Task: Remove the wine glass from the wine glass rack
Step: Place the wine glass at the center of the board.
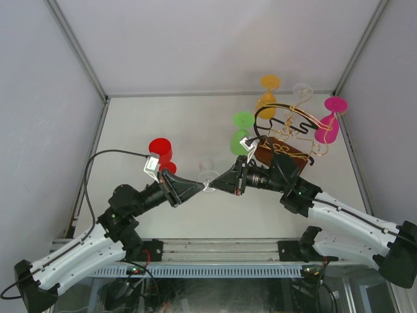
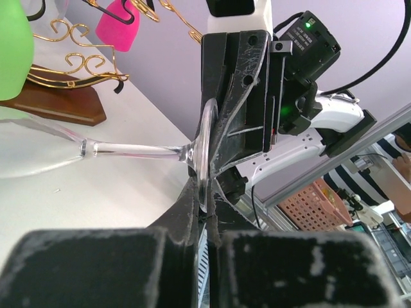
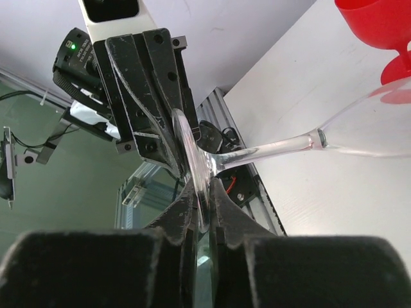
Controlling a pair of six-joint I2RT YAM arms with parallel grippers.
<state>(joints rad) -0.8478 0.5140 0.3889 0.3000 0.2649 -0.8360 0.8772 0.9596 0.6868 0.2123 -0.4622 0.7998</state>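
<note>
Pale walls [image 1: 215,39] box my white surface [image 1: 169,124]: one wine glass rack [image 1: 280,151] at two o'clock, six glasses [image 1: 159,149]; left pincer [image 2: 204,205] and right pincer [image 3: 202,212] both clamp the clear wine glass [image 2: 135,150].

wht tbl [image 1: 169,124], rack base [image 1: 277,155], red glass [image 1: 161,151]

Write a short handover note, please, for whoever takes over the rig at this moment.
Left gripper: shut on the foot of the clear wine glass.
Right gripper: shut on the same foot, from the opposite side.
The held glass is off the wine glass rack, upside down, at mid-table. A red glass stands by the left arm.
Done: this glass is off the rack.
Left: probably one gripper lets go and the other sets the glass down. Green, orange and pink glasses hang on the rack.
</note>
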